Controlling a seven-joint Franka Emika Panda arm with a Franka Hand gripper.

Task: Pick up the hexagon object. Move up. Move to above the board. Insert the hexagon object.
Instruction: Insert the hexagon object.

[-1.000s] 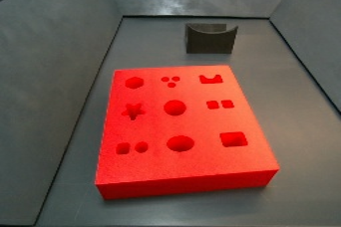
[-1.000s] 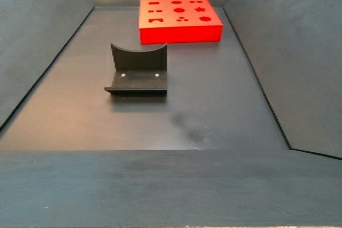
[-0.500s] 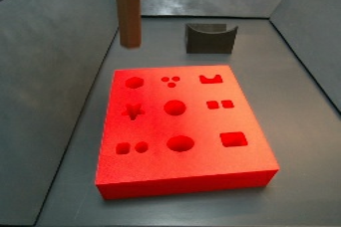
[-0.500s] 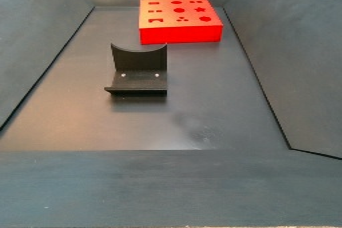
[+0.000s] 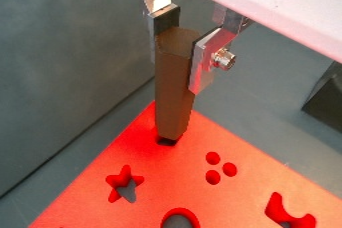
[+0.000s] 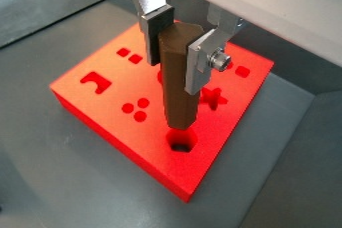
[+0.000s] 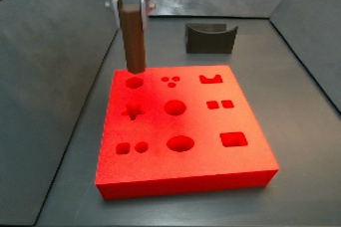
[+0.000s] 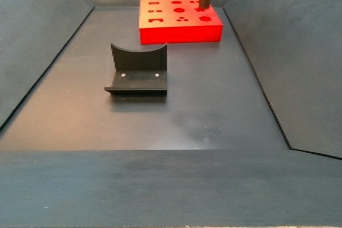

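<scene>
The bright red board (image 7: 180, 131) lies flat on the dark worktop (image 8: 174, 112), well apart from the dark grey U-shaped block (image 8: 136, 70). Above the board's corner, the end effector (image 6: 181, 42) is clamped on the upper part of the reddish-brown hexagon object (image 6: 179, 82), which stands upright with its lower end just at the hexagon hole (image 6: 179, 143).
</scene>
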